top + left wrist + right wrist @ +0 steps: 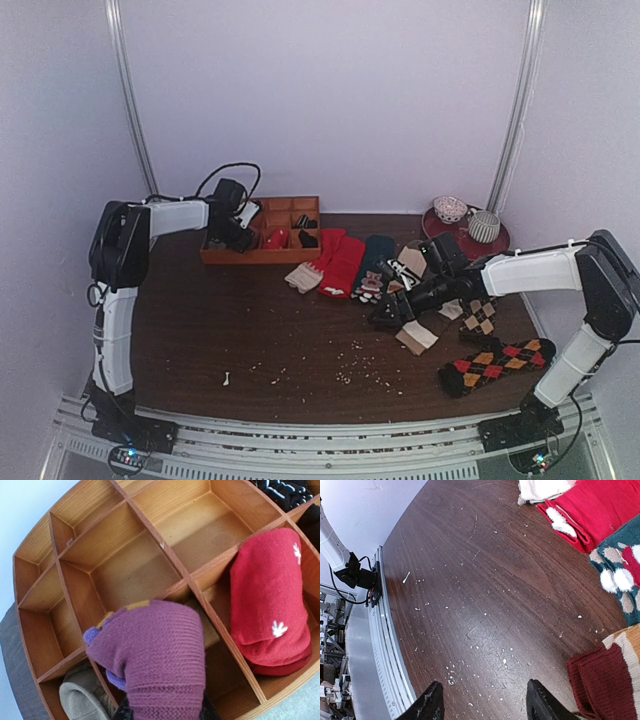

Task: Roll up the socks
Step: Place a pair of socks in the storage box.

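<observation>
My left gripper point(238, 232) is shut on a rolled purple sock point(155, 655) and holds it over the wooden compartment box point(175, 565), above a front compartment. A rolled red sock point(270, 600) lies in the compartment to the right and also shows in the top view point(277, 238). A grey sock roll point(80, 700) sits in the compartment to the left. My right gripper point(482, 705) is open and empty over bare table point(485, 605). Flat red socks point(340, 262), a dark green sock point(374, 262) and argyle socks point(497, 363) lie on the table.
A red plate point(497, 242) with two cups stands at the back right. Small crumbs are scattered over the table's front half. A beige sock point(303, 277) and a tan piece point(416, 338) lie near the middle. Black socks point(285, 492) lie in the middle and front compartments at the box's right end.
</observation>
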Action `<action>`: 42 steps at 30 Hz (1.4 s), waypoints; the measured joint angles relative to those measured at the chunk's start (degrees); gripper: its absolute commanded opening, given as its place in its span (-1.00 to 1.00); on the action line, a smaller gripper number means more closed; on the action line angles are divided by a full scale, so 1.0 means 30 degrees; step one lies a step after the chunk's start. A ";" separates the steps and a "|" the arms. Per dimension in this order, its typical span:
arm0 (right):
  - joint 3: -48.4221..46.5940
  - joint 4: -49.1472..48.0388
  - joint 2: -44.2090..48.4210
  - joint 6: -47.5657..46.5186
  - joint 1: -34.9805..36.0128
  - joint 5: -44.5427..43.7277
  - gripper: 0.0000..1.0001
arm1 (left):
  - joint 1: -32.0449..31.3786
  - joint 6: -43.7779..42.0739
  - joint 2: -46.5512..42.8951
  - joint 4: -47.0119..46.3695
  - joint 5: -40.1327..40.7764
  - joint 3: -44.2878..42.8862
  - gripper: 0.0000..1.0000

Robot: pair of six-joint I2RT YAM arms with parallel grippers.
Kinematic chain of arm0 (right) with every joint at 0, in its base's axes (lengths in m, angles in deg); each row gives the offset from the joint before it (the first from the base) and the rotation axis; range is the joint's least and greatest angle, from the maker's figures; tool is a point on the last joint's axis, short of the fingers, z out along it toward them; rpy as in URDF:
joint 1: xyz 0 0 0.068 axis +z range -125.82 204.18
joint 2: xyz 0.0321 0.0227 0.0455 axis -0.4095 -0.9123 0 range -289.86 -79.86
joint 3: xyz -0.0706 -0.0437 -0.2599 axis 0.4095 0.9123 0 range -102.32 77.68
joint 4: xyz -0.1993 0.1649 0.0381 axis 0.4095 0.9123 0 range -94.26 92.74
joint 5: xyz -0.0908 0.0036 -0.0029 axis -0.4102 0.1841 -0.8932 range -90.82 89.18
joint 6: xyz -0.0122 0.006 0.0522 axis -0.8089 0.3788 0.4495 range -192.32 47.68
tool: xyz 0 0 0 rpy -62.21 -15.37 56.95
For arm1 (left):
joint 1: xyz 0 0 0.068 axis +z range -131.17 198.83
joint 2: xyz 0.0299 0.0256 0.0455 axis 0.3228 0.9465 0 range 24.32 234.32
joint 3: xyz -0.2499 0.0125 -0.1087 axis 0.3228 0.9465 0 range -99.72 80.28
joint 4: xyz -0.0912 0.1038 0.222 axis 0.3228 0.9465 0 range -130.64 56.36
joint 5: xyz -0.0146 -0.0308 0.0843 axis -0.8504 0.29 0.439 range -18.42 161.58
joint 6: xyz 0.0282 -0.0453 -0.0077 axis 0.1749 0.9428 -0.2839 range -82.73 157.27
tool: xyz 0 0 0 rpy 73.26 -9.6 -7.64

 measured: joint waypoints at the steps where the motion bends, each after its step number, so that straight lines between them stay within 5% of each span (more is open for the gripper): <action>1: 0.0000 -0.0029 0.0000 0.0000 0.0000 0.0007 0.13 | 0.0000 -0.0007 0.0015 0.0219 -0.0109 -0.0117 -0.87; 42: -0.0007 -0.0262 -0.0321 -0.0015 -0.0007 0.0313 0.13 | 0.0073 -0.0153 0.1326 0.2412 -0.1093 -0.2659 -0.39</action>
